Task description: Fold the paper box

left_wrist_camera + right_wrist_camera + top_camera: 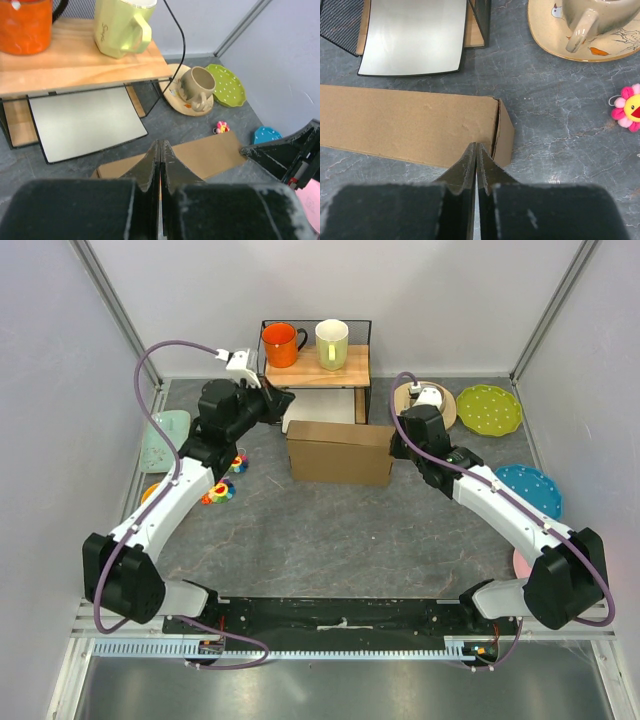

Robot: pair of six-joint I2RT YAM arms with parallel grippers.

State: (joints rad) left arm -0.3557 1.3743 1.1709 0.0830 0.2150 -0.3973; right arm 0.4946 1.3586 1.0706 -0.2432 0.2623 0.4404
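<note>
The brown cardboard paper box point(340, 452) stands closed on the grey table in front of the wooden shelf. It shows in the left wrist view point(210, 155) and in the right wrist view point(405, 122). My left gripper point(283, 400) is shut and empty, raised above the box's far left corner; its fingertips point(160, 145) are pressed together. My right gripper point(396, 440) is shut and empty at the box's right end, its tips point(476, 146) over the top near the right edge.
A wooden shelf point(340, 375) behind the box carries an orange mug point(281, 344) and a pale green mug point(332, 343). A silver tray point(85, 122) lies under it. A beige cup on a saucer point(428, 400), a green plate point(489, 409), a blue plate point(530, 488) and small toys point(222, 490) lie around.
</note>
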